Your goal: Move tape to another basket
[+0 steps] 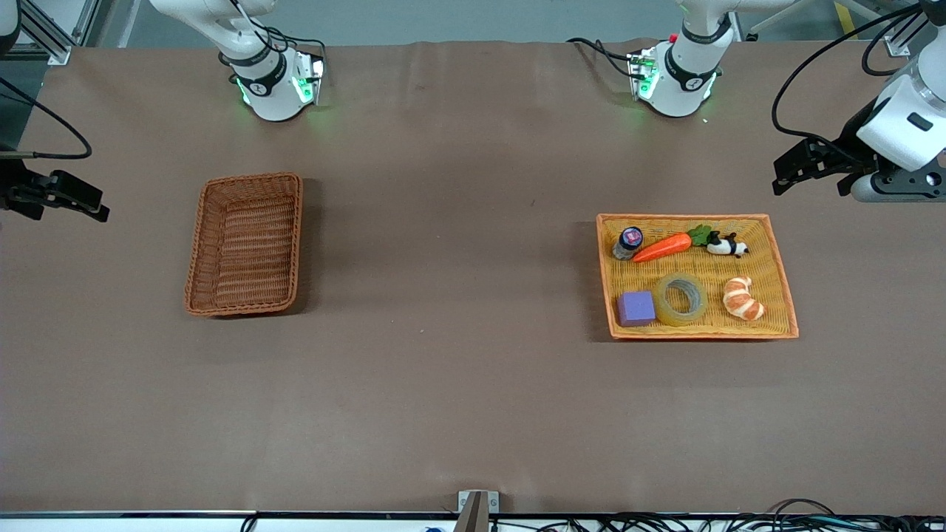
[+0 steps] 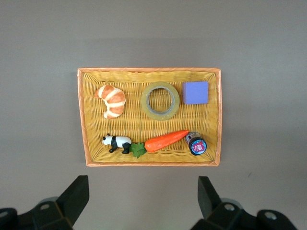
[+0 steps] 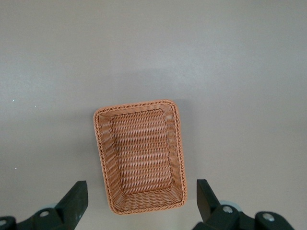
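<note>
The tape [image 1: 681,298] is a yellowish ring lying flat in the shallow orange tray [image 1: 702,334], between a purple block and a croissant; it also shows in the left wrist view [image 2: 160,100]. The dark reddish-brown basket [image 1: 246,244] stands empty toward the right arm's end and shows in the right wrist view [image 3: 139,155]. My left gripper [image 1: 785,177] is open and empty, held high over bare table beside the tray; its own view shows it wide open [image 2: 143,194]. My right gripper [image 1: 92,203] is open and empty, high over the table beside the basket [image 3: 140,196].
The tray [image 2: 153,164] also holds a purple block [image 1: 635,308], a croissant [image 1: 742,298], a toy carrot [image 1: 665,246], a small panda figure [image 1: 727,245] and a small dark bottle [image 1: 628,242]. Brown table cloth lies between basket and tray.
</note>
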### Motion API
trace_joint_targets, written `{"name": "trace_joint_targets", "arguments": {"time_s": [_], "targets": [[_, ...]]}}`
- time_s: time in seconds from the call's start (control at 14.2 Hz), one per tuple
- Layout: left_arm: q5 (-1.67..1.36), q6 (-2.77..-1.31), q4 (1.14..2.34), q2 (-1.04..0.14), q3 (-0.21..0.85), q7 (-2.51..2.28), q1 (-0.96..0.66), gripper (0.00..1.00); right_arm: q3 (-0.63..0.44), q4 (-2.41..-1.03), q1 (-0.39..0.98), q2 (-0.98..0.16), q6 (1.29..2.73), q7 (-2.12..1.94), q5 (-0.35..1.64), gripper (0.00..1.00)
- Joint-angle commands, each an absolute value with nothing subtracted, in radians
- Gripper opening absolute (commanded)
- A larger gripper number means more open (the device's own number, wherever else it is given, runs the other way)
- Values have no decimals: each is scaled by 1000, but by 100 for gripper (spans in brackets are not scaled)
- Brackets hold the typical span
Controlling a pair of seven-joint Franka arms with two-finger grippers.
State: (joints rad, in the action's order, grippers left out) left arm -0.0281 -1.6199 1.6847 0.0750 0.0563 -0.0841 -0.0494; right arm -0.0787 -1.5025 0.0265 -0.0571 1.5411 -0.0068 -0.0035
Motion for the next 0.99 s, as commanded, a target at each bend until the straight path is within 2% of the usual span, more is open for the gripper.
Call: {"name": "trace_joint_targets", "arguments": {"time_s": [0.0, 0.92], "targets": [[-8, -1628, 1690, 87, 55, -80, -48, 100, -74, -1514, 15, -48, 1548, -18, -6, 100], [-15, -1606, 1649, 45, 63, -98, -49, 99, -74, -1513, 14, -48, 1549, -18, -6, 100]]}}
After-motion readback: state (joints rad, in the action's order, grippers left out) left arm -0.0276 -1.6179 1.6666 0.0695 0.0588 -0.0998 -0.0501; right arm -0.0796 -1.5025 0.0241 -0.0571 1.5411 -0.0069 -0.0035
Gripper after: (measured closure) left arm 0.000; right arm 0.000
